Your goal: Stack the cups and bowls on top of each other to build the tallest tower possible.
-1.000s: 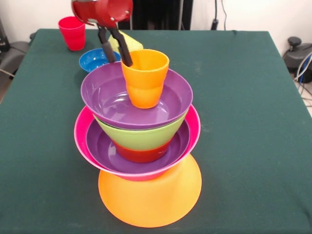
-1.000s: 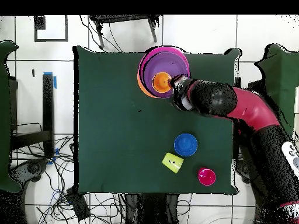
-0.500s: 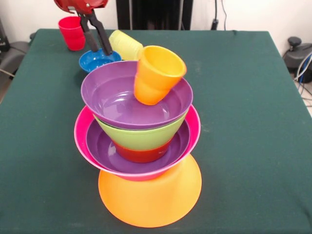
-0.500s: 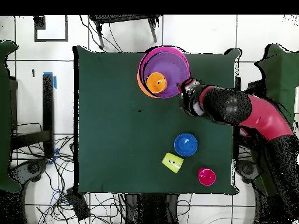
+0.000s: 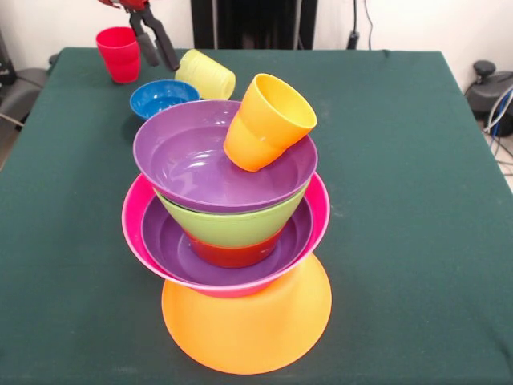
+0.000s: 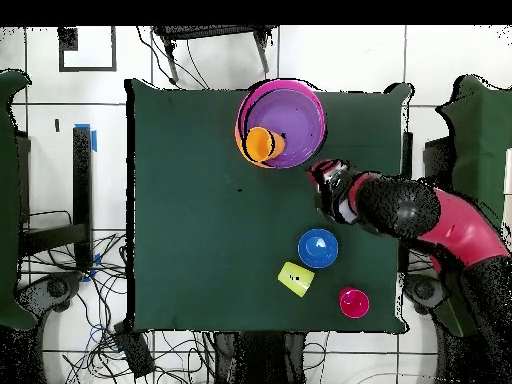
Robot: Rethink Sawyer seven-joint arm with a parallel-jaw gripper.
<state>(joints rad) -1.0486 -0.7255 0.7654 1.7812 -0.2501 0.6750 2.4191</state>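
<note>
The tower stands on an upturned large orange bowl [image 5: 246,325]. On it sit a hot pink bowl [image 5: 318,210], a purple bowl [image 5: 168,245], a small red-orange bowl [image 5: 232,254], a lime green bowl [image 5: 232,226] and a second purple bowl [image 5: 180,160] on top. An orange cup [image 5: 268,120] lies tilted in the top bowl, leaning on its right rim; it also shows in the overhead view [image 6: 262,143]. My gripper [image 5: 159,59] is open and empty, raised at the far left, apart from the tower; it also shows in the overhead view [image 6: 324,184].
A red cup [image 5: 119,53] stands upright at the far left corner. A small blue bowl [image 5: 159,96] sits behind the tower. A pale yellow cup [image 5: 207,74] lies on its side beside it. The green table [image 5: 401,200] stretches to the right.
My gripper has let go of the orange cup and drawn back away towards the far side. The cup has tipped from upright and now leans on the top bowl's rim.
</note>
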